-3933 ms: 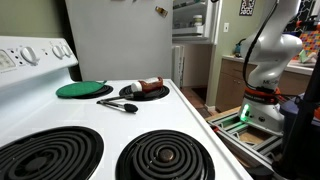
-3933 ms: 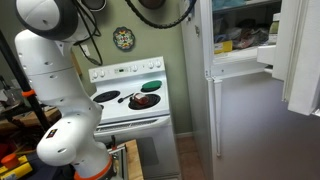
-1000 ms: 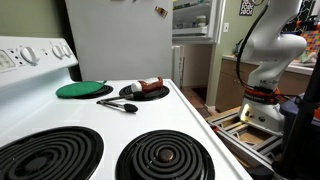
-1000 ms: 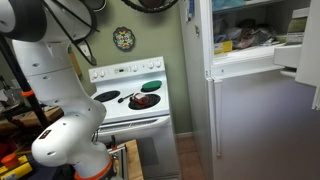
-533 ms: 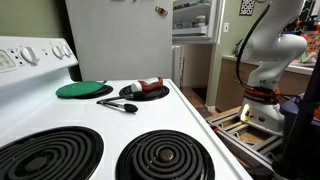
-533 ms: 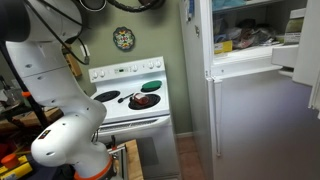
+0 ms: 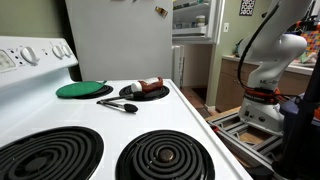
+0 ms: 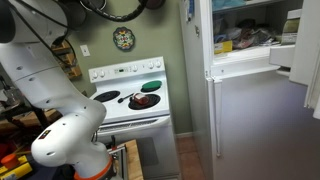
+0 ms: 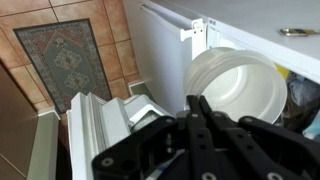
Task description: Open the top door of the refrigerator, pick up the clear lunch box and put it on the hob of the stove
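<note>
The claw has its black fingers pressed together with the thin wall of the lunch box between them, and it comes in from the bottom edge of the wrist view. Compared with a second ago, the arm has swung: its upper link now leans further toward the top left corner in an exterior view, while its base stands where it was. The top door hangs open at about the same angle as half a second ago, wider than about four seconds back. Nothing on the stove has shifted.

The lunch box shows as a round, whitish, translucent tub with a paler ring inside its rim. It hangs from the claw in front of the open top compartment of the fridge, just beyond the fingertips and a little to their right.

Only the wrist view shows the claw and the tub up close, along with the door's inner rack, the tiled floor and a patterned rug below. Both exterior views leave the claw out of frame. One of them shows the hob at close range, with a green disc toward its back edge and a brown bottle lying on a black burner toward the edge nearest the fridge. The other takes in the whole stove front and the open compartment's crowded shelf.
</note>
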